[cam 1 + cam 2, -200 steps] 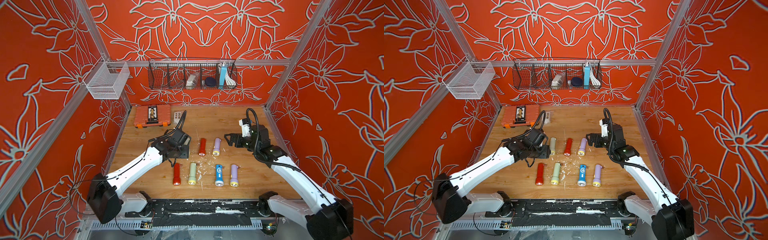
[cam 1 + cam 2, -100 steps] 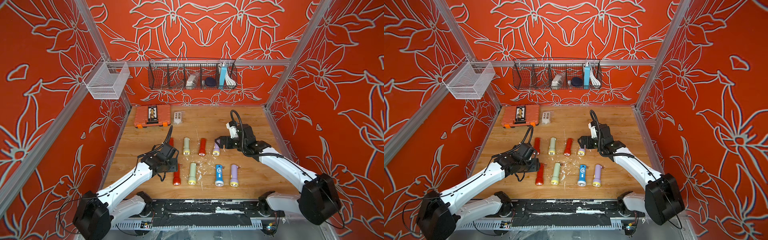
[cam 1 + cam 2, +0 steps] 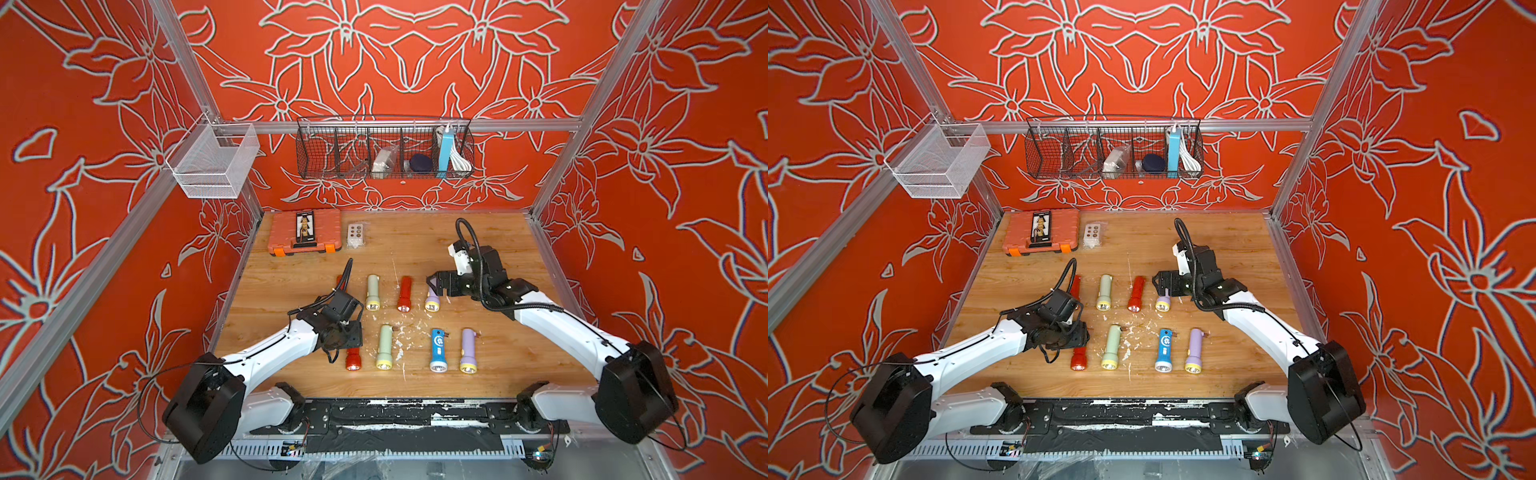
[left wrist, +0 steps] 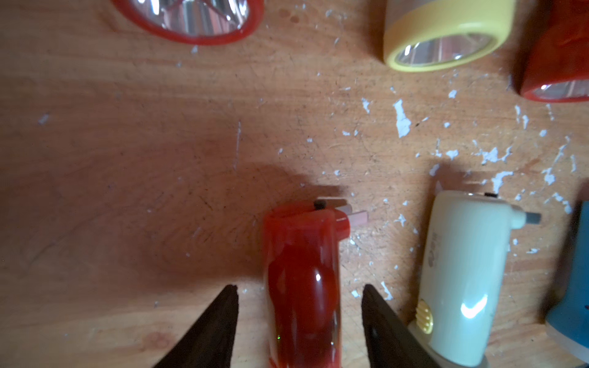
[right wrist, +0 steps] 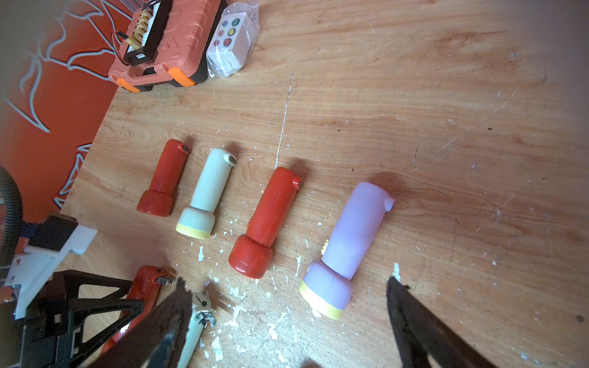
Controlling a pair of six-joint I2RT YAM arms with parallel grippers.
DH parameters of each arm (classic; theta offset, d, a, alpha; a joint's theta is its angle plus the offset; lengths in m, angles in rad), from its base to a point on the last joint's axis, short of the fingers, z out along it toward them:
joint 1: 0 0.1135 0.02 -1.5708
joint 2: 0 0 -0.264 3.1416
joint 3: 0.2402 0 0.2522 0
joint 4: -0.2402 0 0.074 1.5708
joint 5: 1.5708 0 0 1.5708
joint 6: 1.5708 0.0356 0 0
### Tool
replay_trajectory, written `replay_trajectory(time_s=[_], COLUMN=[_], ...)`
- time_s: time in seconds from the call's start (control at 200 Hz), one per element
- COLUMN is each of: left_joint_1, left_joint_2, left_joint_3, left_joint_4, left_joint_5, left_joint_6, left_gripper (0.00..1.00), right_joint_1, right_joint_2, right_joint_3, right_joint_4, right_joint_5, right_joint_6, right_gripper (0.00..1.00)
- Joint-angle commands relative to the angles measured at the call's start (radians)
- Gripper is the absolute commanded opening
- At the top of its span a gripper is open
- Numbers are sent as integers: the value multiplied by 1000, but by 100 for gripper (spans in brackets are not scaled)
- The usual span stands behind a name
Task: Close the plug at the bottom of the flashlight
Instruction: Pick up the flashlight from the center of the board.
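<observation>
Left wrist view: the left gripper (image 4: 299, 290) has its two dark fingers (image 4: 220, 321) apart, one on each side of the red flashlight (image 4: 302, 286). A strip of bare wood shows between each finger and the body, so nothing is clamped. The flashlight lies flat on the table (image 3: 457, 249), and its plug (image 4: 347, 213) is folded out, the prongs sticking sideways from the tail end. A cream flashlight (image 4: 462, 270) lies just beside it, its own prong also out.

In both top views this red flashlight sits at the left end of the nearer row, mostly hidden under the left gripper, with only its head showing (image 3: 352, 359).

The right gripper (image 5: 287, 283) has its jaws spread wide and grips nothing. It is over the farther row, by the lilac flashlight (image 5: 350, 242), which lies on the wood.

On the back wall hangs a black wire basket (image 3: 324, 158) split into sections. A white item (image 3: 380, 160) lies in the middle one and a dark blue round thing (image 3: 419, 164) in the next. A light blue box (image 3: 445, 149) stands with a coiled white cable (image 3: 460, 160) in the end section on the right.

A white mesh basket (image 3: 212, 166) hangs on the left rail. At the back of the table an orange case (image 3: 286, 237) lies shut, a black card (image 3: 304, 228) on its lid. Just beside it, a clear bag (image 5: 232, 41) holds a white card with coloured dots.
</observation>
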Motion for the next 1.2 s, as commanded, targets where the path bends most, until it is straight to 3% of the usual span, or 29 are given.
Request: replay_trajectory(time_s=[0.0,0.23,0.445,0.671,1.006,1.196], left_joint_1=[2,-11,-16,-53,-63,-63], left_joint_2=[-20,-15,49,117,100,-7], left_joint_3=[-24,-38,-14,21,64,121], left_joint_4=[-6,-9,-14,-30,-87,-109], left_joint_5=[24,17,-7,-32,-99,-138], left_joint_6=[-28,-44,-21,-13,9,27], left_gripper=[61,59,51,50,22,11], right_joint_1=[7,8,8,8,8,8], right_joint_2=[8,7,-8,-23,-28,-38], right_joint_3=[24,36,27,18,25,41], right_joint_4=[-17,8,-3,0,-5,-19], right_joint_5=[32,24,38,54,66,67], right_joint_6=[-2,15,8,5,-8,-21], right_gripper=[98,98,98,98,98,98])
